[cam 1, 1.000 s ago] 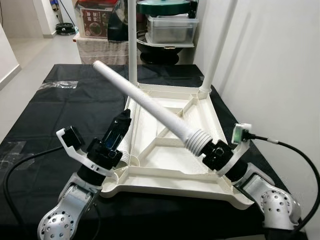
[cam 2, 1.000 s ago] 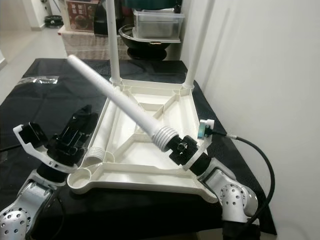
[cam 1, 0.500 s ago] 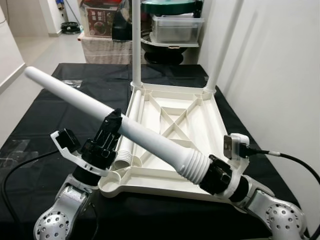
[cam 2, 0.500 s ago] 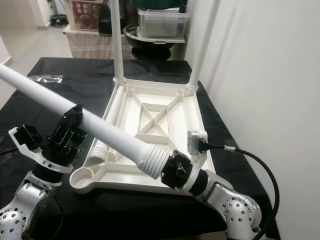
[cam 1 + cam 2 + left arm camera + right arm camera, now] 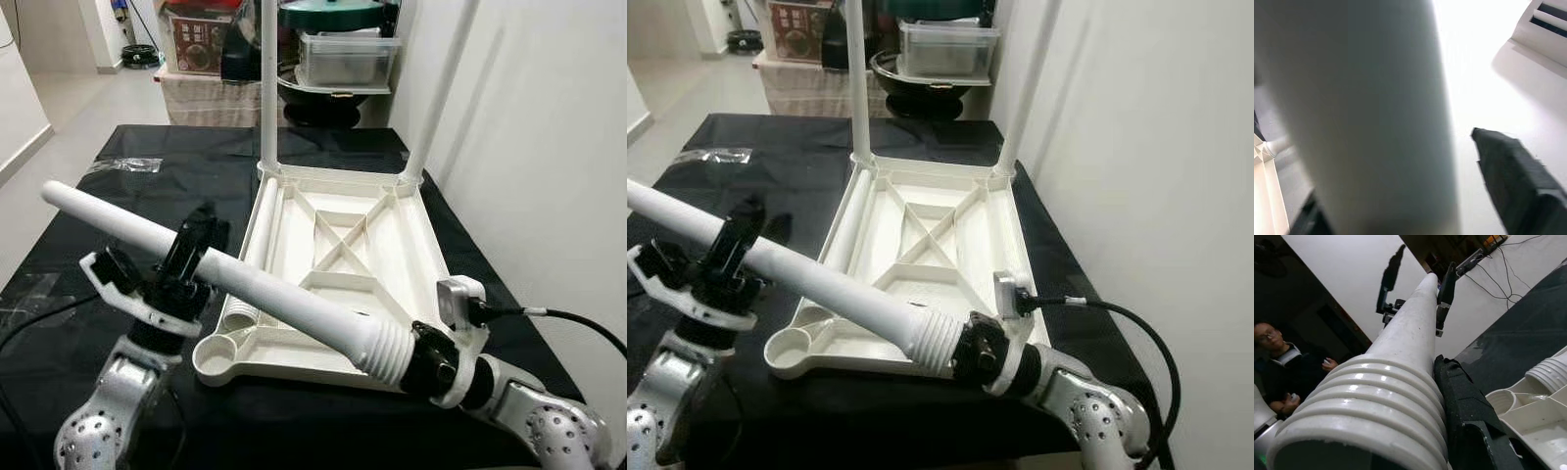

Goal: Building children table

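Observation:
An upturned white table top (image 5: 434,257) lies on the black cloth with two legs (image 5: 267,88) standing upright at its far corners. A third leg lies inside it along the left rim, ribbed end (image 5: 240,315) toward me. My right gripper (image 5: 423,360) is shut on the ribbed end of a loose white leg (image 5: 284,299), which slants up and left across the near-left empty socket (image 5: 220,352). My left gripper (image 5: 191,250) straddles that leg's middle. In the left wrist view a gap shows between the leg (image 5: 1361,122) and one finger (image 5: 1518,176).
The black-covered table (image 5: 118,196) stands against a white wall (image 5: 549,147) on the right. Shelves with containers (image 5: 343,59) sit behind it. A clear plastic bag (image 5: 122,164) lies far left. A cable (image 5: 578,318) trails from my right wrist. A person (image 5: 1283,367) sits in the background.
The loose leg has swung down and left, from pointing over the top to slanting low across its near-left corner. My right gripper pulled toward the front edge; the left one now straddles the leg.

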### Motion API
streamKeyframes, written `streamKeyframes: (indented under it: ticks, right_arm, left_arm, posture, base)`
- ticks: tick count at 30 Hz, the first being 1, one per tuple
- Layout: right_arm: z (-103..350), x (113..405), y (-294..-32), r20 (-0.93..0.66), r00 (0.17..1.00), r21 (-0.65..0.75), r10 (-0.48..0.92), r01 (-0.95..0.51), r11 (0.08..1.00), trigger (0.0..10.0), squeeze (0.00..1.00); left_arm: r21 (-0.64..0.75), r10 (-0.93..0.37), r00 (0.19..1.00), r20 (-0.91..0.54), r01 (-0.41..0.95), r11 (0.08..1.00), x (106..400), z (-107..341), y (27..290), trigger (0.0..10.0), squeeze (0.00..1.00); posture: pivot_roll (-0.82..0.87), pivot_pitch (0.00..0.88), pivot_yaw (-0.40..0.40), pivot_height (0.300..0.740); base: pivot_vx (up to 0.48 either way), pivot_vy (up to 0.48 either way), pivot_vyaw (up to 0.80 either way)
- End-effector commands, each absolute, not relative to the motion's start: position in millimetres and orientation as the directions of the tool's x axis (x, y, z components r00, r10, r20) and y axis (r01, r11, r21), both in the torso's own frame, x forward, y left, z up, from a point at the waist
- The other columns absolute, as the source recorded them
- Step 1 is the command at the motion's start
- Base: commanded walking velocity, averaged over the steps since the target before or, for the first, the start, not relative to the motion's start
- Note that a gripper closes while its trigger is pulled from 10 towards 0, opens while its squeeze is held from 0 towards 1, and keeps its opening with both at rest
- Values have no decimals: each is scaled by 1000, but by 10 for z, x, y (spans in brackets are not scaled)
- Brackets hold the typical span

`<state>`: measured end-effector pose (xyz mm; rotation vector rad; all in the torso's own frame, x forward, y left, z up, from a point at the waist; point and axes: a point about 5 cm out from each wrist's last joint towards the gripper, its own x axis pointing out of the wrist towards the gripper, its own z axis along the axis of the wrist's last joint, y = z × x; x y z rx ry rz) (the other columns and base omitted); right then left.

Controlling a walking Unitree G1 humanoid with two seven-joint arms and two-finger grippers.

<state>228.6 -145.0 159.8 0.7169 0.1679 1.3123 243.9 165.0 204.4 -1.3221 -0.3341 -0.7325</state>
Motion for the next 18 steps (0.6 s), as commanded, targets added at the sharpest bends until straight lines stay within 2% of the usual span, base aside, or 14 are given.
streamKeyframes:
  ticks: [1, 8, 10, 15, 16, 17, 18]
  right_arm:
    - [1515, 2296, -1450, 222, 291, 594, 931, -797, 107, 0, 0]
    - [1521, 2358, -1434, 237, 324, 595, 916, -793, 126, 0, 0]
    - [1518, 2421, -1441, 246, 364, 598, 898, -786, 154, 0, 0]
    - [1523, 2442, -1444, 249, 374, 599, 893, -784, 162, 0, 0]
    - [1499, 2488, -1438, 208, 406, 595, 890, -774, 214, 4667, 0]
    - [1474, 2513, -1429, 164, 420, 590, 893, -767, 253, 10000, 0]
    - [1460, 2537, -1434, 124, 438, 578, 891, -761, 294, 10000, 1000]
  left_arm:
    - [-731, -295, 704, 647, 682, 23, 2412, 2087, 1622, 0, 0]
    - [-725, -296, 691, 660, 688, -8, 2368, 2088, 1596, 0, 0]
    - [-722, -301, 684, 664, 691, -24, 2345, 2092, 1593, 0, 0]
    - [-722, -302, 683, 665, 691, -27, 2341, 2095, 1594, 0, 0]
    - [-724, -303, 684, 664, 690, -29, 2342, 2099, 1597, 0, 0]
    - [-736, -300, 698, 651, 677, -22, 2362, 2096, 1601, 0, 0]
    - [-748, -301, 713, 634, 663, -6, 2384, 2088, 1610, 0, 0]
  posture:
    - [16, 0, -87, 740]
    - [23, 0, -87, 740]
    - [23, 0, -86, 740]
    - [23, 0, -86, 740]
    - [27, 0, -87, 740]
    - [26, 0, -87, 740]
    - [26, 0, -87, 740]
  base:
    - [0, 0, 0]
    - [0, 0, 0]
    - [0, 0, 0]
    - [0, 0, 0]
    - [0, 0, 0]
    - [0, 0, 0]
    - [0, 0, 0]
